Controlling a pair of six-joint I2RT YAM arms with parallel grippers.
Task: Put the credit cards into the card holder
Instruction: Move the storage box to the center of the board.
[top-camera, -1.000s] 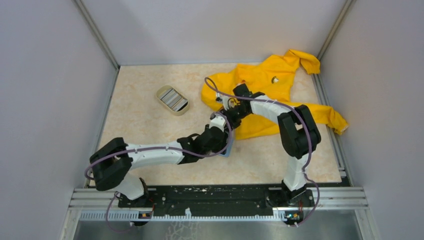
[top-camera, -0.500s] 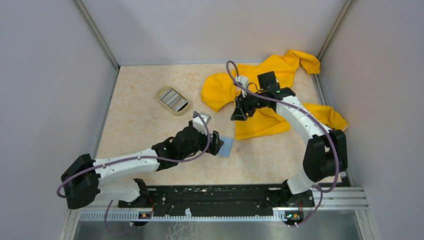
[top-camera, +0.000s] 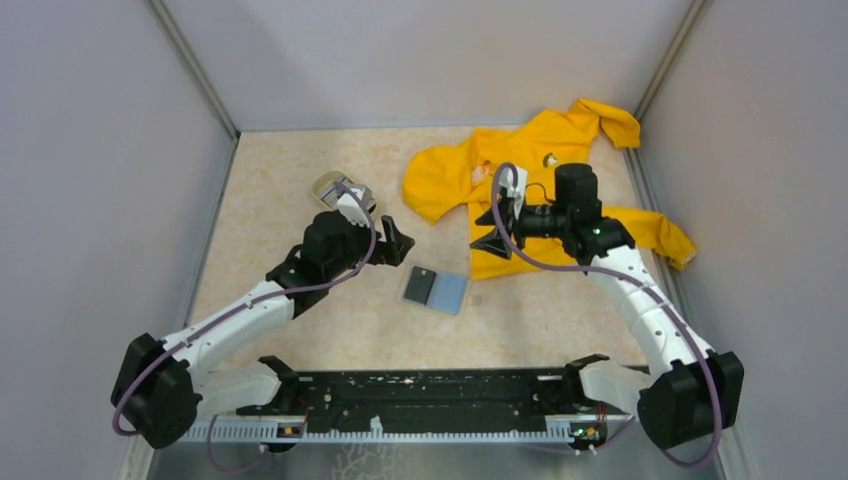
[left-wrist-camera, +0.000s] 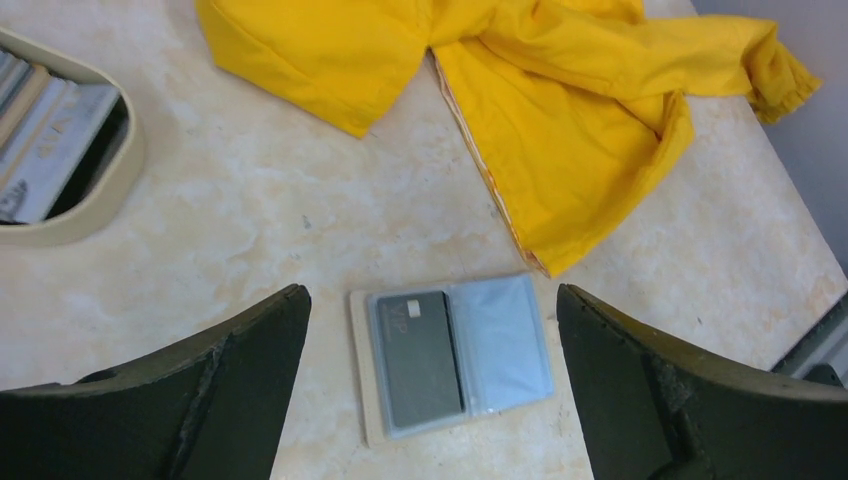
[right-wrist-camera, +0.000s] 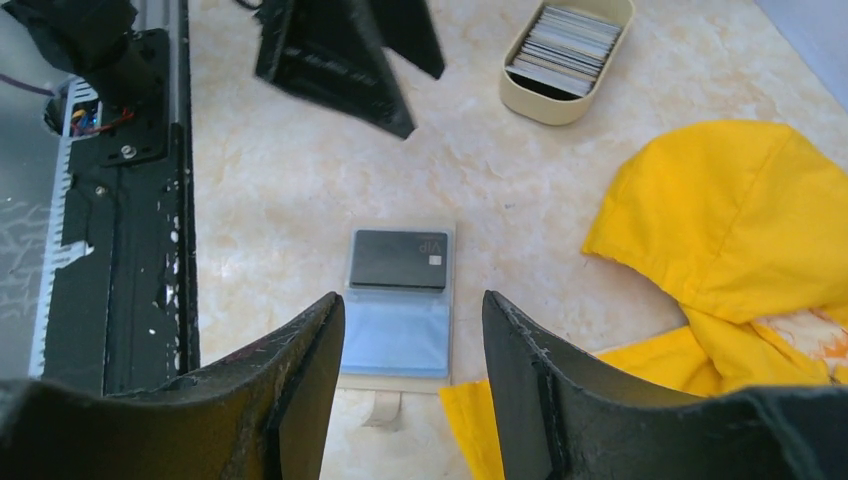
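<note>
The card holder (top-camera: 407, 296) lies open and flat on the table between the two arms. A dark grey credit card (top-camera: 419, 285) fills its left pocket and its light blue right one is empty. The left wrist view shows the holder (left-wrist-camera: 361, 385) under the spread fingers, with only the dark card (left-wrist-camera: 418, 355) in it. My left gripper (top-camera: 395, 240) hangs wide open up and left of the holder, holding nothing. My right gripper (top-camera: 490, 243) stands open and empty, up and right of the holder. In the right wrist view the dark card (right-wrist-camera: 398, 260) is beyond the empty blue pocket (right-wrist-camera: 395, 338).
A beige oval tray (top-camera: 330, 185) holding several cards on edge stands at the back left, partly behind my left wrist. A yellow garment (top-camera: 540, 170) is spread over the back right of the table, its hem close to the holder's right side. Grey walls close in both sides.
My left gripper opened wide and drew back up and left, uncovering the holder with one card in it. My right arm swung to the right and its jaws spread a little.
</note>
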